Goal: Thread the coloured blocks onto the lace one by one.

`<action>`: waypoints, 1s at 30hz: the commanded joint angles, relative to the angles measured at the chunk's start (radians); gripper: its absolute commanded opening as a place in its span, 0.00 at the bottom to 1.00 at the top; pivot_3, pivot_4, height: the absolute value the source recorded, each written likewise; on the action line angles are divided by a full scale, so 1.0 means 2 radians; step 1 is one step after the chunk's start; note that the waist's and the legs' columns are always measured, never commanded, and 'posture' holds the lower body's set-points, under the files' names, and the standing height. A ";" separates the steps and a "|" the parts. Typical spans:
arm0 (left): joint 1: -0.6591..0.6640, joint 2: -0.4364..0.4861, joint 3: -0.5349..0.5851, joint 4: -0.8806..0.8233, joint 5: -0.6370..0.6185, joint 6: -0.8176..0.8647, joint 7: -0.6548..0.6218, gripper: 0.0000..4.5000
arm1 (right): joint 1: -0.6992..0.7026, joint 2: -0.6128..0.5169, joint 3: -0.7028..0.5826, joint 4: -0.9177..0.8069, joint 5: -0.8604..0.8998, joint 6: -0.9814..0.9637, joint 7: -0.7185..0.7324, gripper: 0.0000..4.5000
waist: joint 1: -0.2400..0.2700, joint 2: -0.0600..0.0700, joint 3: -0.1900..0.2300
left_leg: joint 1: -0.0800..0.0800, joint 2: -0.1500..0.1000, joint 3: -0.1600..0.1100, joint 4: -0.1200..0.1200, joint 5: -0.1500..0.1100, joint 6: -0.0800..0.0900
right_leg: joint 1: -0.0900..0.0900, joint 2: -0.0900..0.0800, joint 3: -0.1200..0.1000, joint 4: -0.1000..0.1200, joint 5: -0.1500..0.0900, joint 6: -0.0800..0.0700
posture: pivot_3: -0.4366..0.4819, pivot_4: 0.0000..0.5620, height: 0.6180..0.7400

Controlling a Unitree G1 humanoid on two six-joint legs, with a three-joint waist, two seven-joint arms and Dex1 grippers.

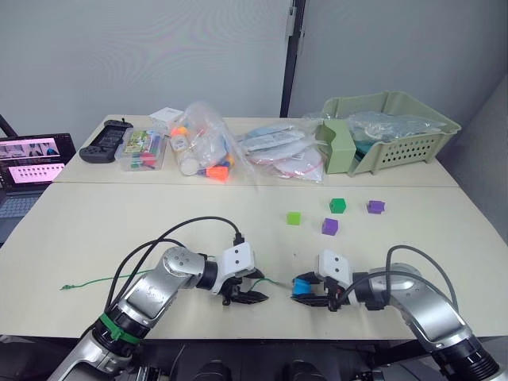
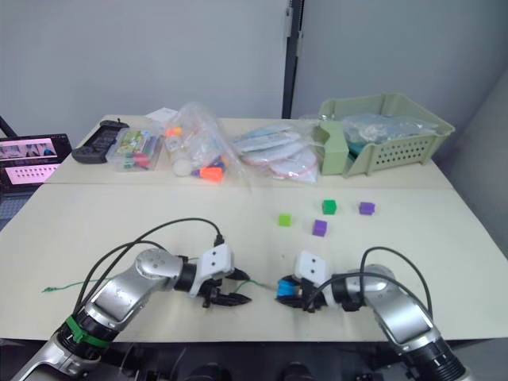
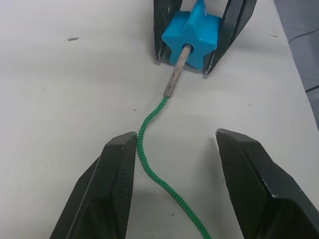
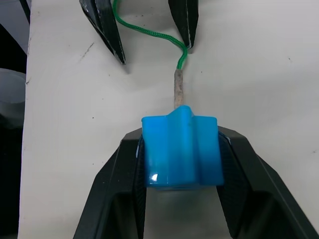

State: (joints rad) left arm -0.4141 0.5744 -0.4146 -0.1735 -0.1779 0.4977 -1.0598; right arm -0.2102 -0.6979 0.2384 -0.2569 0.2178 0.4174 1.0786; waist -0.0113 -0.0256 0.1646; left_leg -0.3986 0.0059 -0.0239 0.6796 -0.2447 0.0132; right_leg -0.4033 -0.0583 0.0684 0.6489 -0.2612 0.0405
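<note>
Glossy blue star-shaped block pinched in right claw, lace tip inside; left claw agape.

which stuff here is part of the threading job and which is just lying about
In the job: blue plastic block in the right gripper; thin green lace with stiff pale tip; light green block, dark green block, two purple blocks.

Lying about: pale green plastic basket, bagged toys, black controller, laptop.
</note>
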 commanded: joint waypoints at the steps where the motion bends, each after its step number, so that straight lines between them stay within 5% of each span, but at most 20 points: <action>1: -0.007 -0.012 -0.004 0.009 0.007 -0.022 0.000 0.33 | 0.001 -0.006 -0.007 -0.019 0.009 0.002 0.001 0.30 | 0.000 0.000 0.000 | 0.000 0.000 0.000 0.000 0.000 0.000 | 0.000 0.000 0.000 0.000 0.000 0.000 | 0.48 0.27 1.00; 6: -0.006 -0.026 -0.008 0.016 0.008 -0.027 -0.005 0.01 | 0.003 -0.007 -0.008 -0.022 0.009 0.005 0.000 0.30 | 0.000 0.000 0.000 | 0.000 0.000 0.000 0.000 0.000 0.000 | 0.000 0.000 0.000 0.000 0.000 0.000 | 0.48 0.27 1.00; 30: -0.051 -0.094 -0.052 0.052 0.039 -0.067 -0.007 0.01 | 0.014 -0.012 -0.009 -0.039 0.010 0.015 -0.007 0.30 | 0.000 0.000 0.000 | 0.000 0.000 0.000 0.000 0.000 0.000 | 0.000 0.000 0.000 0.000 0.000 0.000 | 0.48 0.27 1.00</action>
State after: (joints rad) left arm -0.5039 0.4023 -0.5059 -0.0581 -0.1107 0.3801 -1.0796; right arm -0.1844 -0.7153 0.2374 -0.2988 0.2186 0.4461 1.0665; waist -0.0117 -0.0256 0.1646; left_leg -0.3989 0.0054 -0.0239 0.6798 -0.2447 0.0132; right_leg -0.4033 -0.0582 0.0684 0.6490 -0.2611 0.0407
